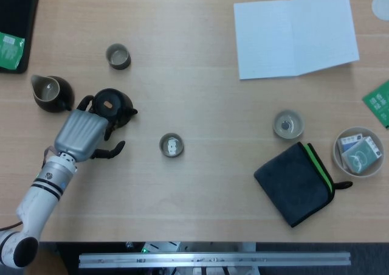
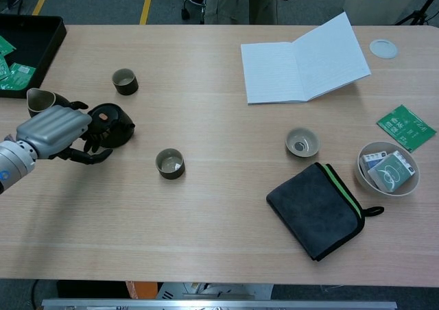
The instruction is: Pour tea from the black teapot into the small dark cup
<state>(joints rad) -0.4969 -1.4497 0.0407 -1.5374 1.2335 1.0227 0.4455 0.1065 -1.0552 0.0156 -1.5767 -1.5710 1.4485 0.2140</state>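
Touching black teapot (image 1: 113, 106), apparently: left robot hand (image 1: 81, 135), fingers curled at its handle side

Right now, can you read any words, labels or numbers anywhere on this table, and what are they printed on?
None can be read for certain.
Green packet: white print, too small.
Green packets in black tray: print blurred.
Packets in bowl: logo illegible.
Open notebook: no legible writing.
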